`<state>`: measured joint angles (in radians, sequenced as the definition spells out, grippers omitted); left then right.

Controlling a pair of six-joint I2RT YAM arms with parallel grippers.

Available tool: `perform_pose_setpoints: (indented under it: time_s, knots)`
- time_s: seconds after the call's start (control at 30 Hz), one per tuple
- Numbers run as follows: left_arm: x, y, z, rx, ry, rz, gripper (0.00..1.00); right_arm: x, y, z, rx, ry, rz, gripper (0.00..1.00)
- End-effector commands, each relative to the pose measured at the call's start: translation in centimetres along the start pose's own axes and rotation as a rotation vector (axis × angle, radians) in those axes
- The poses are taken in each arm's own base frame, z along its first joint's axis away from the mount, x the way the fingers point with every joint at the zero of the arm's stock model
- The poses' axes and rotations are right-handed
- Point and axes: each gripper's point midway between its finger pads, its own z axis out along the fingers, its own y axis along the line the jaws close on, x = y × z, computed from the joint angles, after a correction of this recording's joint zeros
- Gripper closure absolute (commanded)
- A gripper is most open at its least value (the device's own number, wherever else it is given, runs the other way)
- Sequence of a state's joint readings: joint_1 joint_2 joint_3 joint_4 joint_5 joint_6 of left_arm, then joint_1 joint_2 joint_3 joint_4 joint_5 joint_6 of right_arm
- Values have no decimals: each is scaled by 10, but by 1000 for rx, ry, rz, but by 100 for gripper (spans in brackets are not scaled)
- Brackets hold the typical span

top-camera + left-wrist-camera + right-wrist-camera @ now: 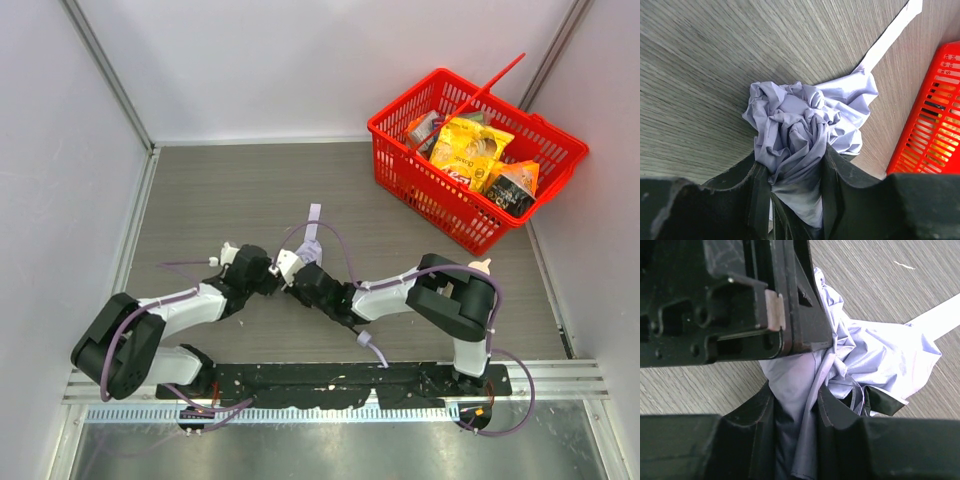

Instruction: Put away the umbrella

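The umbrella (pixel 311 247) is a crumpled bundle of pale lavender fabric on the wood-grain table, where both arms meet at the middle. Its flat strap (pixel 314 214) points toward the far side. In the left wrist view my left gripper (pixel 795 172) is shut on the umbrella's fabric (pixel 800 115), which bunches out past the fingertips. In the right wrist view my right gripper (pixel 796 402) pinches a fold of the same fabric (pixel 880 360), directly under the left gripper's black body (pixel 740 300). The handle and a bit of the shaft show on the near side of the right gripper.
A red basket (pixel 400 165) holding yellow snack bags stands at the far right corner, its handle raised; its mesh wall (pixel 935 125) shows at the right of the left wrist view. Grey walls close in the table on three sides.
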<state>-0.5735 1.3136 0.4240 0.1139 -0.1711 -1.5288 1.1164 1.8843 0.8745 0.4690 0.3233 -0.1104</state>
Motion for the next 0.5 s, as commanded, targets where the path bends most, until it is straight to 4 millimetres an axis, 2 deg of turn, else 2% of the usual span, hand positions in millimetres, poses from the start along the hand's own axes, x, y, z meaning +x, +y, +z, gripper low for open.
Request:
perform_pose_setpoints:
  time_s: [0.0, 0.03, 0.07, 0.13, 0.23, 0.3, 0.33, 0.4, 0.47]
  knots:
    - [22, 72, -8, -246, 116, 146, 100, 88, 7, -3, -44, 283, -14, 99]
    - [19, 69, -9, -237, 108, 166, 98, 87, 10, -4, -62, 285, 2, 99]
    - [18, 68, -9, -241, 104, 189, 90, 90, 12, -6, -74, 294, 11, 99]
    - [13, 66, -11, -236, 83, 214, 66, 92, 14, -9, -93, 303, 47, 99]
    - [3, 60, -16, -208, 41, 250, 37, 89, 16, -15, -141, 305, 159, 99]
    - [-2, 54, -20, -181, 17, 275, 28, 88, 21, -18, -183, 318, 217, 99]
    - [-5, 49, -23, -157, 7, 286, 18, 87, 26, -21, -222, 328, 243, 99]
    - [-7, 45, -25, -135, -8, 302, 7, 81, 34, -26, -310, 342, 341, 99]
    - [-8, 42, -26, -118, -11, 321, 2, 73, 39, -31, -384, 330, 421, 99]
